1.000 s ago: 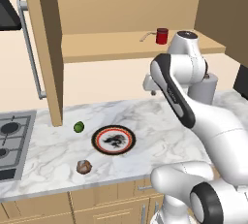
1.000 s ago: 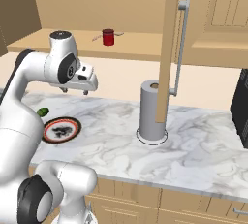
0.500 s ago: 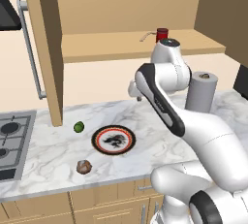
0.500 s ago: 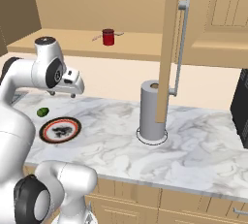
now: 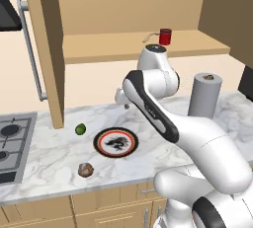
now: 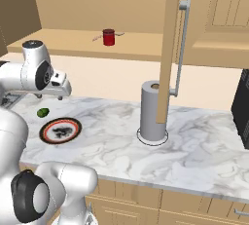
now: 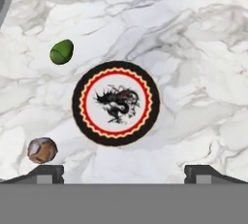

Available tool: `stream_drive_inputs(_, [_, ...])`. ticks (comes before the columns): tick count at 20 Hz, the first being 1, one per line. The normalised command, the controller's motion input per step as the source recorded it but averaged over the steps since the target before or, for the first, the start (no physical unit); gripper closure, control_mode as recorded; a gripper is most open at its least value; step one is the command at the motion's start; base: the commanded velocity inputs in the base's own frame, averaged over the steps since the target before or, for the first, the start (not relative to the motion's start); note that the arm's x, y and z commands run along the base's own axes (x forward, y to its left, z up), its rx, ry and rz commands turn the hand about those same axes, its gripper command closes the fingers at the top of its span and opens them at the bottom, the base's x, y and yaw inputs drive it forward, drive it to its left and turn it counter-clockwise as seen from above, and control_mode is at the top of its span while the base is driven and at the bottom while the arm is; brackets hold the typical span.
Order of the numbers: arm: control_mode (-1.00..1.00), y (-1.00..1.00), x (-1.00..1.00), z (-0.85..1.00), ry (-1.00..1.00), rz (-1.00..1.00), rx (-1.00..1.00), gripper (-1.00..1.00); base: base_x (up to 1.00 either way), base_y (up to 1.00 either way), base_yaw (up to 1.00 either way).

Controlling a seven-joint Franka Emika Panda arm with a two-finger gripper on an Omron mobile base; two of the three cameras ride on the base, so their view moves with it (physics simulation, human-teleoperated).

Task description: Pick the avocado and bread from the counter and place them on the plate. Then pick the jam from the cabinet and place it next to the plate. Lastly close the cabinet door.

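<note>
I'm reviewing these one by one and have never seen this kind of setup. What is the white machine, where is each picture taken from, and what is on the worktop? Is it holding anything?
This is a rendered kitchen. The white machine is a robot arm on a driving base; its gripper hangs open above the counter and holds nothing. Two pictures come from cameras on the base, behind the arm to its left and right. The third looks down from the hand itself, its two dark fingertips at the bottom. On the marble lie a patterned plate, a green avocado and a brown bread roll, both apart from the plate. A grey paper-towel roll stands further right. The cabinet door is open, and a red jam jar sits on the shelf inside.
</note>
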Motion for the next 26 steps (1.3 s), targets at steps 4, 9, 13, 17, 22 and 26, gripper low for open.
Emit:
stream_drive_inputs(4, [-1.0,0.51,-0.08,-0.22,0.02,0.09,0.02,-1.0,0.0,0.0,0.0])
stream_drive_inputs(9, [-1.0,0.46,-0.23,-0.41,0.0,0.11,0.0,-1.0,0.0,0.0,0.0])
stream_drive_inputs(13, [-1.0,0.37,-0.32,-0.43,0.0,0.11,0.0,-1.0,0.0,0.0,0.0])
stream_drive_inputs(17, [-1.0,0.35,-0.17,-0.44,0.0,0.11,0.0,-1.0,0.0,0.0,0.0])
stream_drive_inputs(22, [-1.0,0.34,-0.01,-0.4,0.0,0.11,0.01,-1.0,0.0,0.0,0.0])
stream_drive_inputs(26, [-1.0,0.33,0.0,-0.36,0.03,0.09,0.03,-1.0,0.0,0.0,0.0])
